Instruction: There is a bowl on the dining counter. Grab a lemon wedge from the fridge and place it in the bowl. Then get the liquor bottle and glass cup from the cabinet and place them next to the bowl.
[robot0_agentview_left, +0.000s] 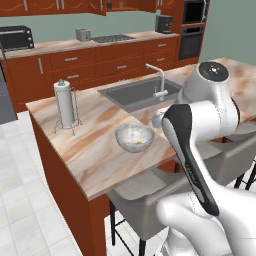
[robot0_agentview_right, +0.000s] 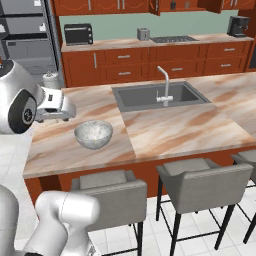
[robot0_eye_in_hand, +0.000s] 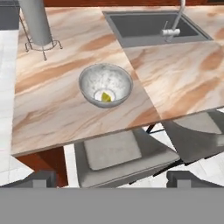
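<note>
A speckled grey bowl (robot0_agentview_left: 134, 136) (robot0_agentview_right: 93, 133) (robot0_eye_in_hand: 105, 84) stands on the marble dining counter (robot0_agentview_right: 165, 131), near its front edge. A yellow lemon wedge (robot0_eye_in_hand: 105, 96) (robot0_agentview_left: 138, 144) lies in the bottom of the bowl. My gripper (robot0_eye_in_hand: 113, 178) is open and empty, raised above the counter's front edge and looking down at the bowl from the stool side. In the right base view the white hand (robot0_agentview_right: 54, 106) hangs to the left of the bowl, apart from it. The liquor bottle and the glass cup are out of view.
A paper towel holder (robot0_agentview_left: 64, 102) (robot0_eye_in_hand: 37, 22) stands at the counter's left end. The sink (robot0_agentview_right: 157, 96) (robot0_agentview_left: 137, 92) with its faucet (robot0_agentview_right: 164, 85) lies right of the bowl. Grey stools (robot0_agentview_right: 107, 187) (robot0_agentview_right: 200, 175) line the counter's front. Wooden cabinets (robot0_agentview_right: 125, 65) run along the back wall.
</note>
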